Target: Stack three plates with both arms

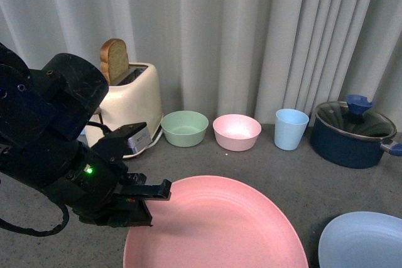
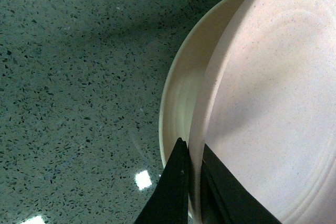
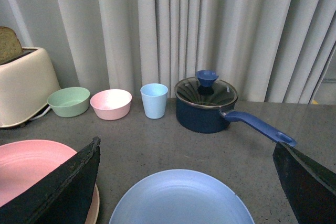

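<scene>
My left gripper (image 1: 147,200) is shut on the rim of the pink plate (image 1: 217,227) at its left edge. In the left wrist view the pink plate (image 2: 273,108) is pinched between the two black fingers (image 2: 173,190) and sits over the beige plate (image 2: 181,93), whose rim shows beside it. The light blue plate (image 1: 364,243) lies on the table at the front right. In the right wrist view it (image 3: 181,200) lies between the wide-open fingers of my right gripper (image 3: 189,177), with the pink plate (image 3: 26,166) beside it.
At the back stand a cream toaster (image 1: 129,108) with a slice of bread, a mint-green bowl (image 1: 184,128), a pink bowl (image 1: 237,132), a light blue cup (image 1: 291,128) and a dark blue lidded saucepan (image 1: 352,133). A grey curtain hangs behind.
</scene>
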{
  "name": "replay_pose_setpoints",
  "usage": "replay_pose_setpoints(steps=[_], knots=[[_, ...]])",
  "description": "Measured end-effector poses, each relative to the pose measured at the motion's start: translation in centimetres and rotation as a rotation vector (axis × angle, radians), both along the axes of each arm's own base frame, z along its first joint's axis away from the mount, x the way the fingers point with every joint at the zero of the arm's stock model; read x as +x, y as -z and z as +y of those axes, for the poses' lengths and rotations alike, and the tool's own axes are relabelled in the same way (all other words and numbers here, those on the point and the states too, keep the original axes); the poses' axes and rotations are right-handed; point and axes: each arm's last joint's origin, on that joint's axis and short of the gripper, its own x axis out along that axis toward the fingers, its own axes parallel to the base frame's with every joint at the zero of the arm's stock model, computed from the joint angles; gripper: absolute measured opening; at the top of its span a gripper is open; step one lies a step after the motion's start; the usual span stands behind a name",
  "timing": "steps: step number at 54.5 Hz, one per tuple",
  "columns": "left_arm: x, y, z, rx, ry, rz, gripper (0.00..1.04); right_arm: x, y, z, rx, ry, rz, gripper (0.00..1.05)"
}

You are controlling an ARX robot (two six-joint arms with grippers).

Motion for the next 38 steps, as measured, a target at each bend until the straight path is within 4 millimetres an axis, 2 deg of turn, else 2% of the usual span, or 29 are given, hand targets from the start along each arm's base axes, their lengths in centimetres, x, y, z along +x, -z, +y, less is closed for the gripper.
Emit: replay_pose_setpoints(steps=[12,26,32,38], knots=[[0.1,0.0,0.3,-0.004,-0.007,-0.005,0.04,0.0,0.0,0.0,0.0,0.0,0.0,0.97],[-0.4,-0.5,0.3,-0.023,0.01,-0.008,0.43,0.0,0.0,0.0,0.0,0.0,0.0,0.97],[-0.4,-1.4,1.2,-0.012,-0.01,-0.038,0.61,0.0,0.0,0.0,0.0,0.0,0.0,0.97],[-0.5,-3.0,3.1,-0.023,-0.064,-0.118,0.81,0.0,0.0,0.0,0.0,0.0,0.0,0.97]])
